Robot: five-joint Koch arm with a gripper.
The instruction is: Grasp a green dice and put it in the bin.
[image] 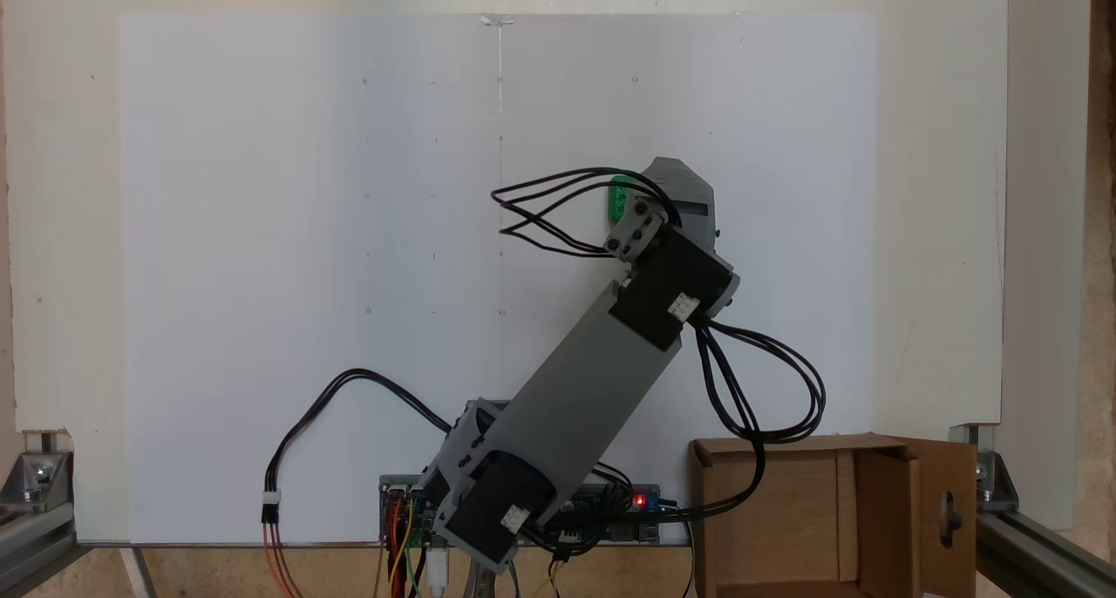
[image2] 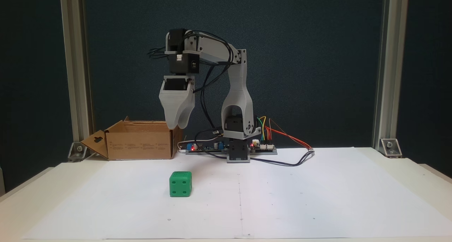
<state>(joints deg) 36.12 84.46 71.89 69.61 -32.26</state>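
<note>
From above, in a fixed view, the grey and black arm hides all but a green sliver of the small bright green plastic dice (image: 618, 199); the brown corrugated cardboard bin (image: 881, 458) sits at the white desk's (image: 261, 232) near right corner. In a fixed view from the front, the dice (image2: 180, 183) rests on the desk (image2: 317, 199), apart from the fingers (image2: 178, 123) hanging above it, near the bin's (image2: 137, 143) rim; they are partly parted. Behind stands a dark wall (image2: 317, 58).

Dark backdrop (image2: 317, 58), white table (image2: 317, 199)
</note>
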